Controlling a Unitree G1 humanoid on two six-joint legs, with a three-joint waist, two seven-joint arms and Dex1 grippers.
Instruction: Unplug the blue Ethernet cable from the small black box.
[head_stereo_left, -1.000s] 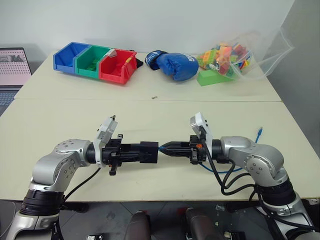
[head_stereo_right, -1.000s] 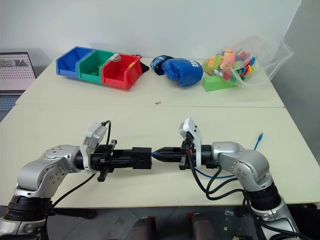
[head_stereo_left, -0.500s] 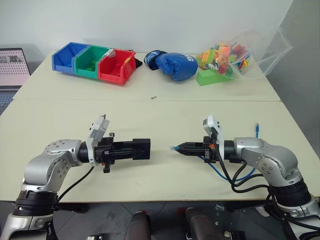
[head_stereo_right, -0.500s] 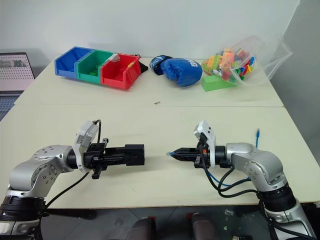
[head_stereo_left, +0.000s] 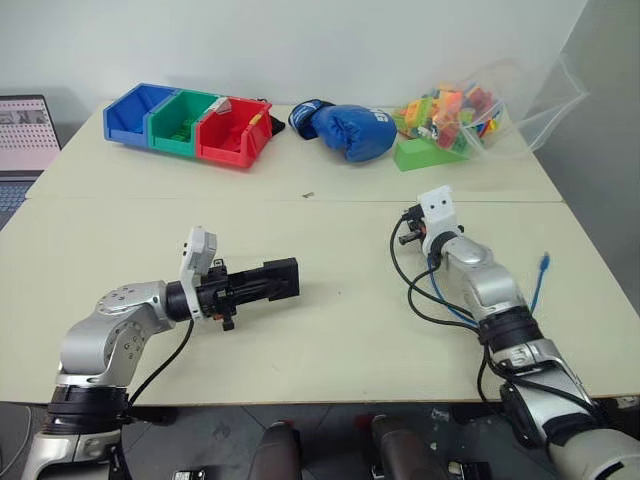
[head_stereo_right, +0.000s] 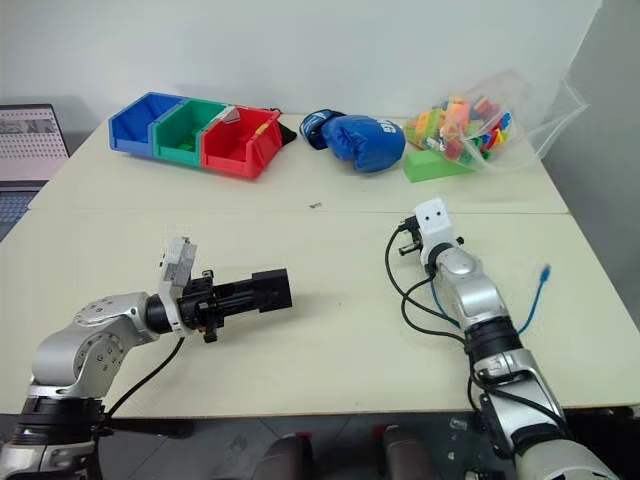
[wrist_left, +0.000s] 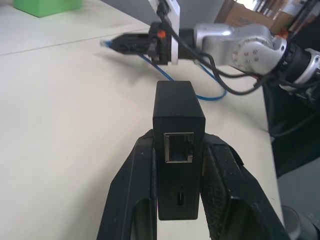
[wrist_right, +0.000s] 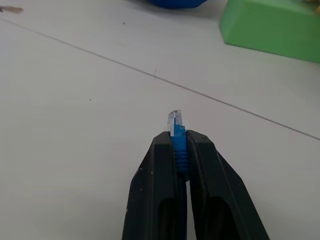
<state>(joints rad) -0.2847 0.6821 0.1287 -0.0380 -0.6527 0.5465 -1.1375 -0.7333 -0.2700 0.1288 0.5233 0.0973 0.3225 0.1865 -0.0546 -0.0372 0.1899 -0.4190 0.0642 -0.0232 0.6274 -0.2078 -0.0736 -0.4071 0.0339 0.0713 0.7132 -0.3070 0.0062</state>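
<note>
Left hand (wrist_left: 179, 210) clamps matte squarish small black box (wrist_left: 178, 120); right hand (wrist_right: 180, 150) pinches ribbed blue Ethernet cable (wrist_right: 178, 137) plug.

near table (head_stereo_left: 330, 330) bare between arms | far edge: bins (head_stereo_left: 190, 122); boxing glove (head_stereo_left: 345, 130); toy bag (head_stereo_left: 470, 110)

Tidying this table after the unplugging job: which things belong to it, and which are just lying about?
Job:
- blue Ethernet cable, plug in right gripper
- small black box, in left gripper

Lying about:
- bins
- boxing glove
- bag of bricks
- laptop
</note>
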